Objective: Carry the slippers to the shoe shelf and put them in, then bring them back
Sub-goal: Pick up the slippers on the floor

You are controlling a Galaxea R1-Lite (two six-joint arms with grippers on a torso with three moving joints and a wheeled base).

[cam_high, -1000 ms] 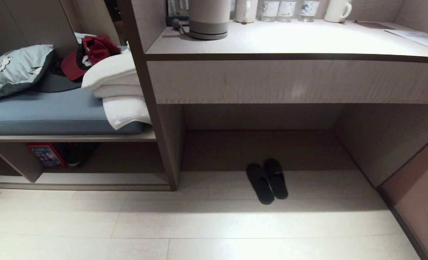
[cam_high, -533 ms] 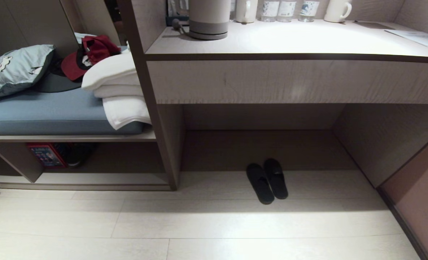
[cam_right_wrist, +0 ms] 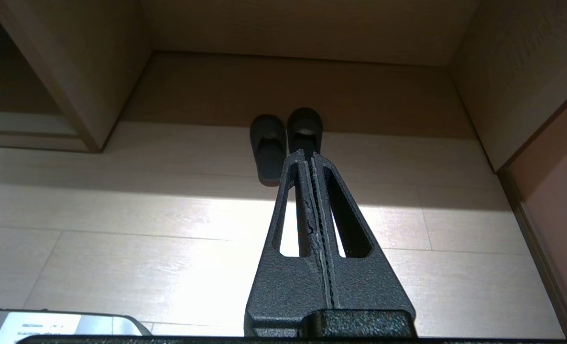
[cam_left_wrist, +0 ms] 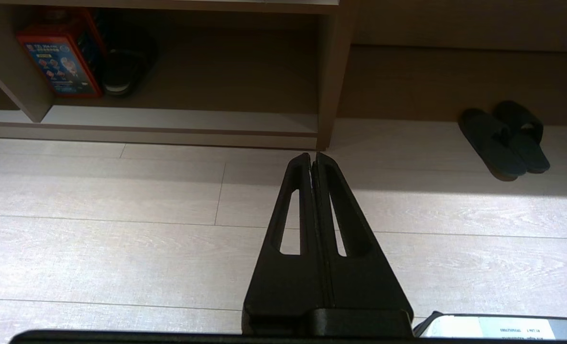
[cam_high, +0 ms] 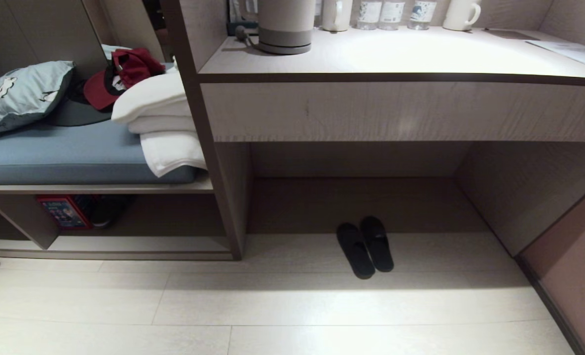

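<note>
The slippers (cam_high: 365,248) lay side by side on the pale floor (cam_high: 292,305), at the near edge of the kneehole under the surface (cam_high: 401,54), toes pointing far. The shoe shelf (cam_high: 139,244) stood well apart to their left, with a red box (cam_high: 64,212) and what looked like a dark shoe (cam_left_wrist: 123,71) in its far corner. The left tool (cam_left_wrist: 313,155) and right tool (cam_right_wrist: 308,153) both hung over the floor, pressed together, holding nothing.

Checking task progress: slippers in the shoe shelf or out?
Out. The slippers lie side by side on the floor under the desk; the shoe shelf is further left.
</note>
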